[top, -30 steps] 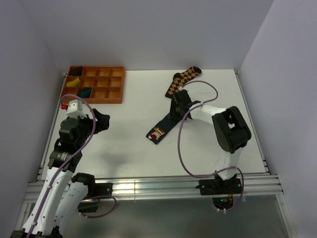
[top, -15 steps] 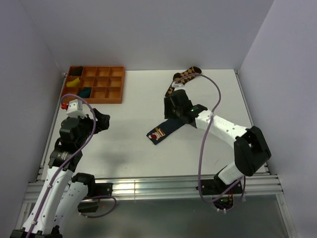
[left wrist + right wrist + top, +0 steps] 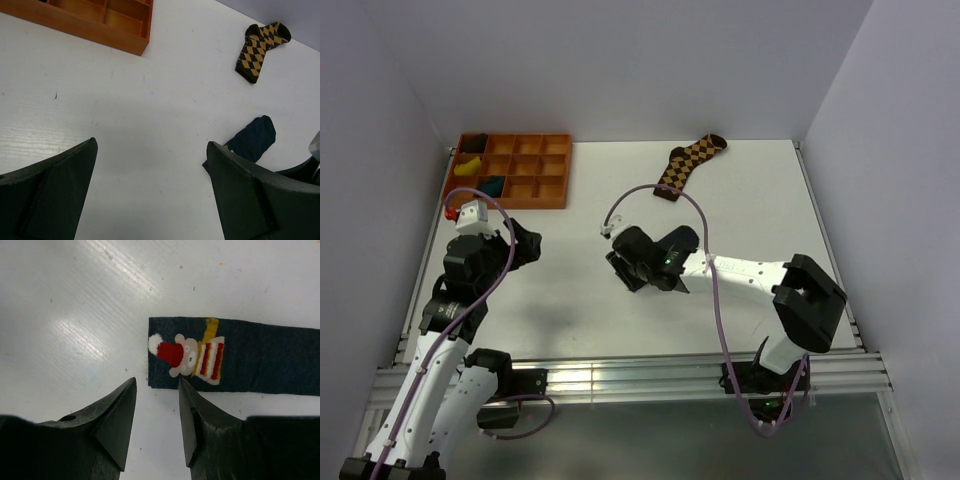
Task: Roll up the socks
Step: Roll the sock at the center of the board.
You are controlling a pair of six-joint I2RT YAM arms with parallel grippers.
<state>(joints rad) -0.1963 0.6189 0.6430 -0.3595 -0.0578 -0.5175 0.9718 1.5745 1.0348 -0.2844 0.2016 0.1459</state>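
Observation:
One of the socks (image 3: 240, 357), dark teal with a red, white and brown bear patch, lies flat on the white table. In the top view my right gripper (image 3: 628, 268) covers most of it and only its far end (image 3: 683, 238) shows. In the right wrist view the right gripper (image 3: 157, 386) stands open and partly narrowed, with bare table between the fingers. Its tips sit just short of the sock's cuff edge, near the corner below the patch. My left gripper (image 3: 525, 245) hovers wide open and empty at the left. The left wrist view shows the sock (image 3: 255, 142) off to the right.
A brown and yellow argyle sock (image 3: 690, 163) lies at the back of the table. An orange compartment tray (image 3: 545, 170) at the back left holds a yellow bundle (image 3: 468, 168), a teal bundle (image 3: 492, 185) and a dark one (image 3: 472, 145).
My right arm has swung from the sock's far end, near the argyle sock, down over its cuff end, and its jaws have narrowed. The left arm has not moved.

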